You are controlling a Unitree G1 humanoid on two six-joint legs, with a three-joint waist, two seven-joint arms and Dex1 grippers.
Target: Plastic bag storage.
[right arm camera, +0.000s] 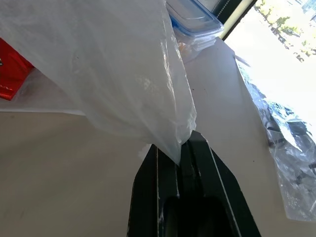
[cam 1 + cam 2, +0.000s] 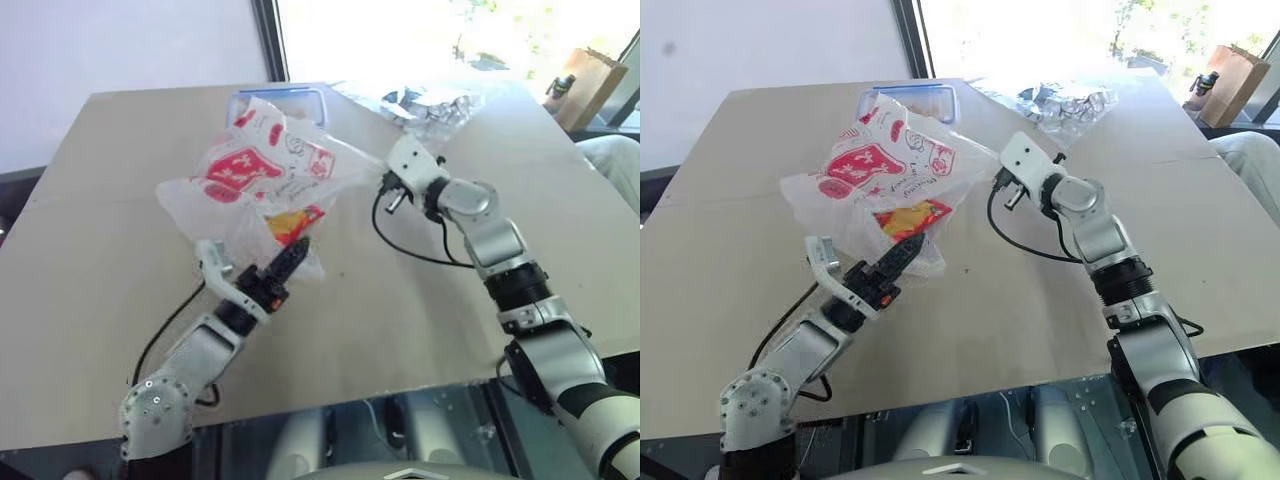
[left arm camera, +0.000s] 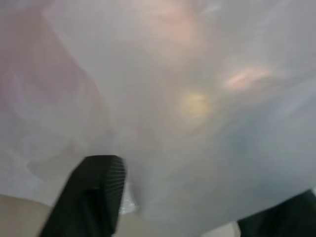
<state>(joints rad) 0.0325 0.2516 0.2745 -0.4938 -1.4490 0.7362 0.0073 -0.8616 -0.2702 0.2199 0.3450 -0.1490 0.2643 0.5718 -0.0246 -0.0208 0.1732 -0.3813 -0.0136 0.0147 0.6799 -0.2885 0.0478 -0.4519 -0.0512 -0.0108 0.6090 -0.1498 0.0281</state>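
Observation:
The plastic bag [image 2: 260, 170], translucent white with red logos, is lifted off the table [image 2: 100, 250] in a crumpled bulge. My right gripper [image 1: 180, 145] is shut on the bag's right corner, and the film is stretched from there toward the left. My left gripper [image 2: 290, 255] points up into the bag's lower front edge. In the left wrist view its two black fingers [image 3: 94, 192] stand apart, with the bag's film hanging over and between them. A small red and yellow snack packet [image 2: 295, 220] shows through the bag just beyond the left fingertips.
A clear box with a blue lid [image 2: 285, 100] sits at the table's far edge behind the bag. Clear silvery wrapping [image 2: 430, 105] lies at the far right of the table. A brown paper bag [image 2: 600, 85] stands beyond the table's right corner.

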